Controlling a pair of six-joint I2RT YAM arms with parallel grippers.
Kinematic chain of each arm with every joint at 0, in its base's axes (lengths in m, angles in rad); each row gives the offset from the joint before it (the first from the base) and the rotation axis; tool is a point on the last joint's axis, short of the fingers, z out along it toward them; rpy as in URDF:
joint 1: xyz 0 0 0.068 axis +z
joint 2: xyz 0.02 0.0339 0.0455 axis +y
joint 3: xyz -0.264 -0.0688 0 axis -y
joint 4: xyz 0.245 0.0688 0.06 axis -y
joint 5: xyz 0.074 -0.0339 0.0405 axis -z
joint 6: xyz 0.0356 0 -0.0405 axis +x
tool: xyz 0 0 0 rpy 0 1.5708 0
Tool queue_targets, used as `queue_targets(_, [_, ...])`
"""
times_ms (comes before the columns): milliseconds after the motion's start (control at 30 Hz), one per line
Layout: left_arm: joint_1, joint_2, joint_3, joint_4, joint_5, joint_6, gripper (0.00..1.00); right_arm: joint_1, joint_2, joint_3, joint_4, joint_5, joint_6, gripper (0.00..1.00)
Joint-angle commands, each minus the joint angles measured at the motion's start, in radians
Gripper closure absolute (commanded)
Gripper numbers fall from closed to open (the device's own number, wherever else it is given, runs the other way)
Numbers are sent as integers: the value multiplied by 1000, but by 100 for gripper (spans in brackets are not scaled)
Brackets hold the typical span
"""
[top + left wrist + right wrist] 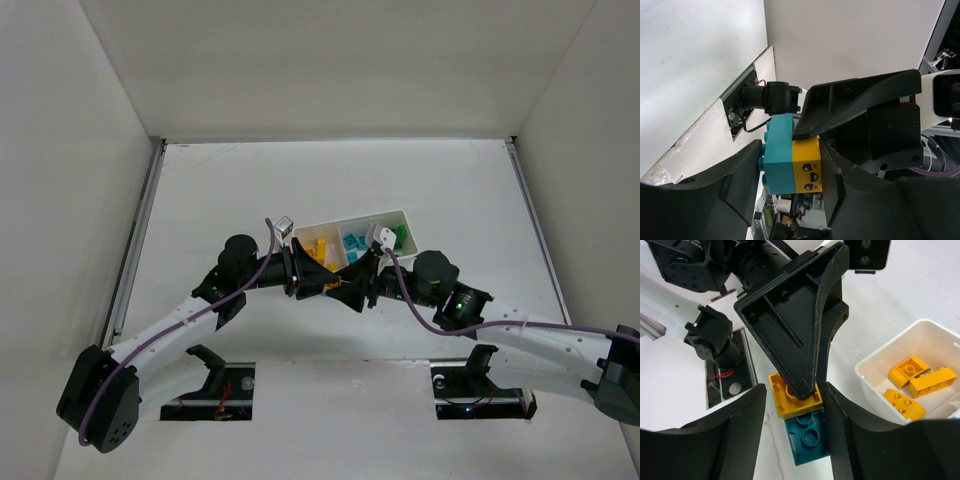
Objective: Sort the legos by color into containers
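Evidently at work on one stuck pair (790, 175) from both sides: a yellow brick (807, 167) joined to a cyan brick (777, 155). Clenched across that pair, the left gripper (792, 150), with cyan studs against one of the left fingers (735, 180) and the yellow smiley face turned out toward the camera, hard by the other. Closing on it too, by the look of it, the right gripper (796, 410), with yellow between the pads of the right fingers (740, 430) and cyan a little deeper toward the palm. Seen from the right wrist, one black left finger lying over the top of the yellow and covering part of a stud.

Held this way, most likely, to pull or twist the two colours apart — no sorting them as one lump, given a separate compartment for each colour. Opposed grips for leverage: one gripper to anchor, the other to peel. Unclear from these views, the split of the load between the two.

Just beside the fingertips and apart from the pair, the white tray (875, 385). On the left fingers' side, the compartment of yellow bricks (912, 382); next along, cyan bricks (353, 241); on the right fingers' side, green bricks (399, 235). Sorting close to done, at a guess — no other loose brick to be seen outside the tray from above. Next: separate cleanly, then drop each half into its matching compartment. Some risk of a brick snapping free and skittering away from the fingers.
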Motion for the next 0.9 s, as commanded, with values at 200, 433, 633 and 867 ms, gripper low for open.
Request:
queue_targets(200, [9,-7,17,68,13,22,77,-17,-7,-6,86,-33,26,65])
queue_targets(433, [53,-33,14,71,-30,6,59,-21,-15,-4,86,-14,46,72])
queue_targets(633, [111,-99,17,94,-123,20,36,-64,6,-4,87,18,83,74])
queue_targets(867, [188,-228,-29,40,-309,136,42,-81,100,26,125,215,127,75])
